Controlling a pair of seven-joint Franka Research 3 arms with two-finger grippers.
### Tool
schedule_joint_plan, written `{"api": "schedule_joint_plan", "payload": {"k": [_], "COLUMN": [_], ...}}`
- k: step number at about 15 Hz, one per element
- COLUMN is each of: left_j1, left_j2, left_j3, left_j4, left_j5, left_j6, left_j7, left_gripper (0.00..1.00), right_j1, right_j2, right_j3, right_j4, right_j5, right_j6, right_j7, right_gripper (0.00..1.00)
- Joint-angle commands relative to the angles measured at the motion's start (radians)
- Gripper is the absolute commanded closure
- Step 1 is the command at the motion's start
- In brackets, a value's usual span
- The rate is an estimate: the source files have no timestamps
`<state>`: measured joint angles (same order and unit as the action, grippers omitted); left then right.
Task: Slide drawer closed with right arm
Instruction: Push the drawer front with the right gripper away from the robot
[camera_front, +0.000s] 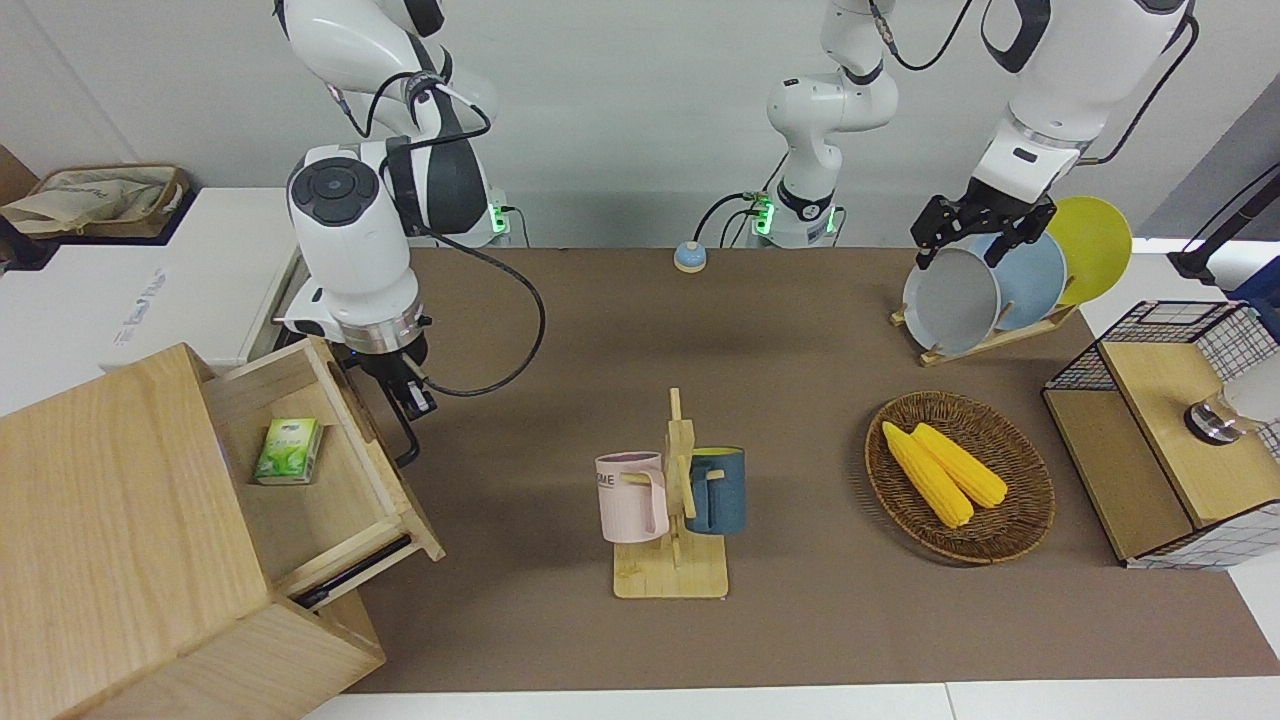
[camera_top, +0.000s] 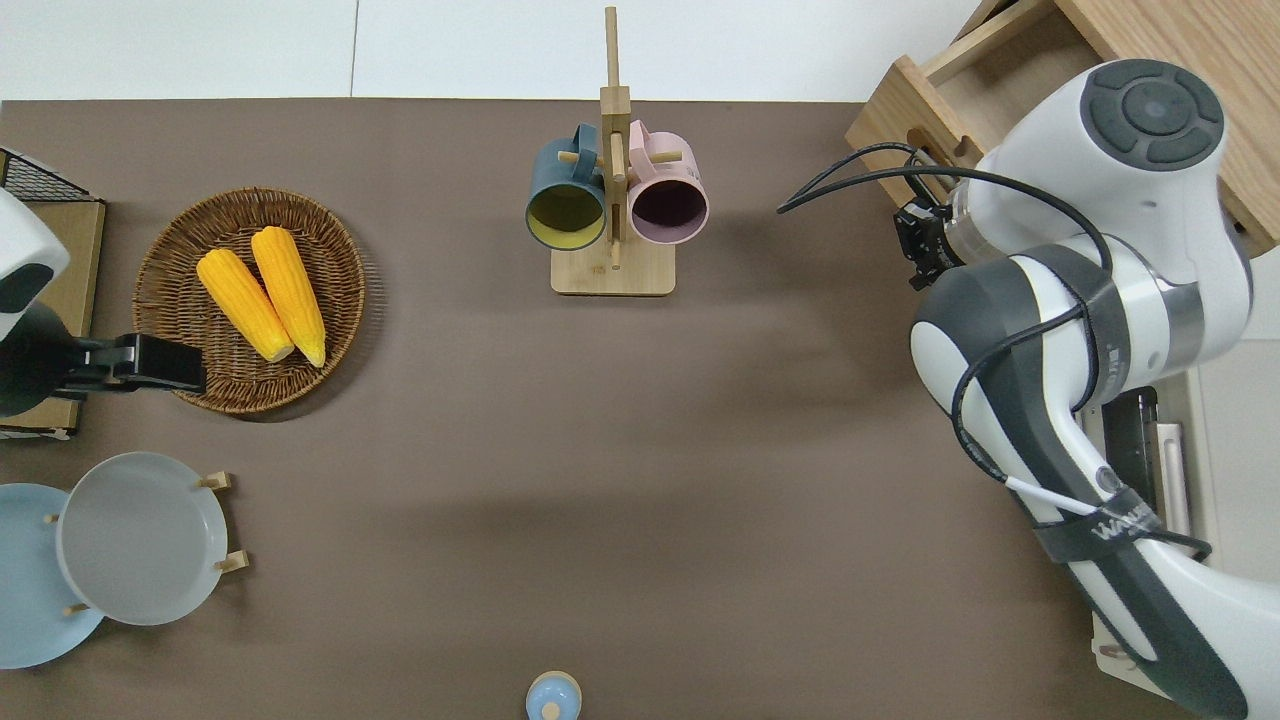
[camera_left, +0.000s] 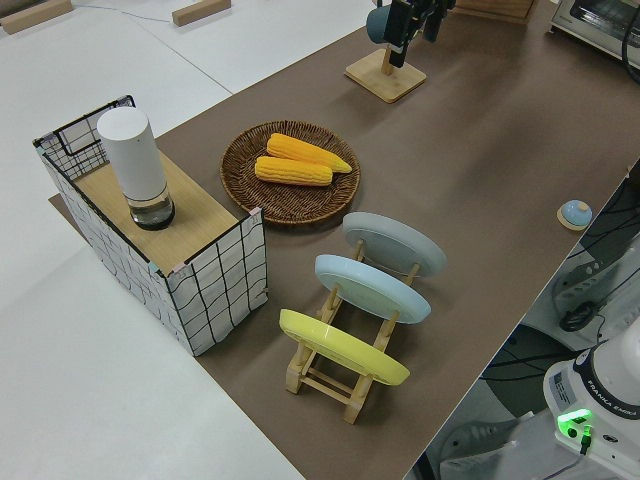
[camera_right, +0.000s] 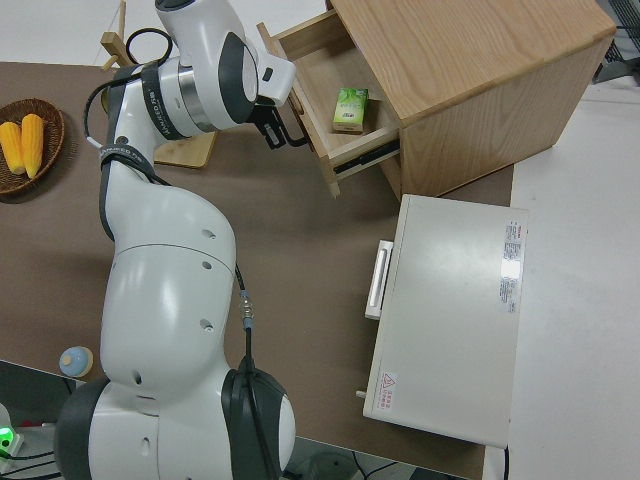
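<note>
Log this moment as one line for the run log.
drawer: open, green box inside | right gripper: at drawer's black handle, grip unclear | left arm: parked | closing: not done

Drawer open, my right arm at its front.
The light-wood drawer (camera_front: 310, 470) stands pulled out of its pale cabinet; my right arm (camera_front: 355, 250) reaches down beside the black bar handle.
</note>
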<state>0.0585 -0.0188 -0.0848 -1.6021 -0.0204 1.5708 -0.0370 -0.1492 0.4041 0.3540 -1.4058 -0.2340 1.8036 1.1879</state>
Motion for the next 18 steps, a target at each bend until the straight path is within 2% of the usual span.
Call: {"api": "schedule_joint_plan", "payload": {"k": [1, 4, 7, 11, 14, 18], "left_j1": [-0.005, -0.005, -0.005, -0.006, -0.005, -0.005], "left_j2": [-0.009, -0.009, -0.009, -0.007, -0.007, -0.009], "left_j3": [0.004, 0.004, 0.002, 0.002, 0.004, 0.004], "left_j4": [0.001, 0.001, 0.001, 0.001, 0.001, 0.001], "left_j5": [0.013, 0.013, 0.013, 0.013, 0.013, 0.013], "left_j6": [-0.005, -0.005, -0.005, -0.005, -0.006, -0.005], "left_j7": [0.005, 0.005, 0.005, 0.006, 0.005, 0.005], "left_gripper": [0.0, 0.0, 0.0, 0.0, 0.0, 0.0], "right_j1": [-0.039, -0.064, -0.082, -0.102, -0.122, -0.151], "right_j2": [0.045, 0.058, 0.081, 0.107, 0.139, 0.162], "right_j3": [0.023, 0.025, 0.025, 0.025, 0.025, 0.016], "right_j4": [0.062, 0.076, 0.106, 0.149, 0.195, 0.197], "right_j5": [-0.036, -0.038, -0.038, -0.039, -0.051, -0.068], "right_j6": [-0.006, 0.002, 0.01, 0.014, 0.016, 0.08], "right_j7": [0.015, 0.009, 0.007, -0.004, -0.008, -0.047], "right_gripper": [1.0, 1.0, 1.0, 1.0, 1.0, 1.0]}}
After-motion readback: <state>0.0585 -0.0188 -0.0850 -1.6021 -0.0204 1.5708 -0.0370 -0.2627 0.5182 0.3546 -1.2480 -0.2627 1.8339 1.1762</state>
